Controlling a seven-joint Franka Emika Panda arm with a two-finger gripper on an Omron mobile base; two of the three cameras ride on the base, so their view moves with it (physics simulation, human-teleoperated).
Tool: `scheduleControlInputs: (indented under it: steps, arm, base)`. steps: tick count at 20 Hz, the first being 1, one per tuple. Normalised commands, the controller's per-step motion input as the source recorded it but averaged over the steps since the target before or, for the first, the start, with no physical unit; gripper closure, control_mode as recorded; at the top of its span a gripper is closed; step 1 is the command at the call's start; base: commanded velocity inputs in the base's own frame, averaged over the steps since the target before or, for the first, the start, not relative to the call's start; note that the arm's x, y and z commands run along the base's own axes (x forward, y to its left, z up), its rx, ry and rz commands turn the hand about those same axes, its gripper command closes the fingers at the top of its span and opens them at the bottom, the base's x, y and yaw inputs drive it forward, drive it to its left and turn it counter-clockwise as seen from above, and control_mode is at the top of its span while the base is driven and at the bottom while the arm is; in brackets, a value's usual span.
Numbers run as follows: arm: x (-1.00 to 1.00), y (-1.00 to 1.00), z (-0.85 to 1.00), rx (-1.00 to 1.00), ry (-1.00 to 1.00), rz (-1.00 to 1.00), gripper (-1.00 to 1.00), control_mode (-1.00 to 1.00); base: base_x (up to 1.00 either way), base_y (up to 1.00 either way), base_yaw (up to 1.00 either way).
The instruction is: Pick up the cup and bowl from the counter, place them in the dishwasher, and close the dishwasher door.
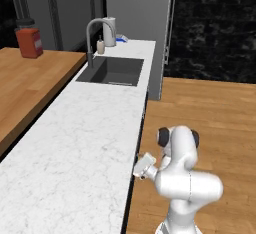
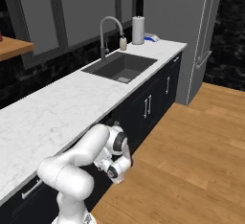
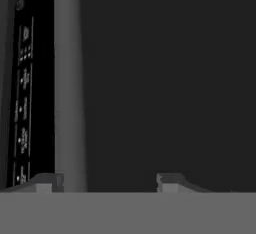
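White arm folded low beside long white marble counter (image 1: 75,143), hand facing flat black dishwasher door (image 3: 165,78); gripper (image 3: 107,183) fingers parted, one beside grey bar handle (image 3: 69,78), nothing grasped; likely lining up on handle to work door; cup, bowl whereabouts cannot tell.

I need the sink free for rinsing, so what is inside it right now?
The sink basin looks dark and bare apart from a pale patch at its bottom, perhaps the drain. The near wall hides part of its floor.
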Motion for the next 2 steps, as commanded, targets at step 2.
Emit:
scheduleControlInputs:
  steps: [2]
  arm:
    - [0.15,0.83,0.23,-0.09,0.09,-0.17,-1.0,-1.0]
  base:
    - [0.0,0.0,0.0]
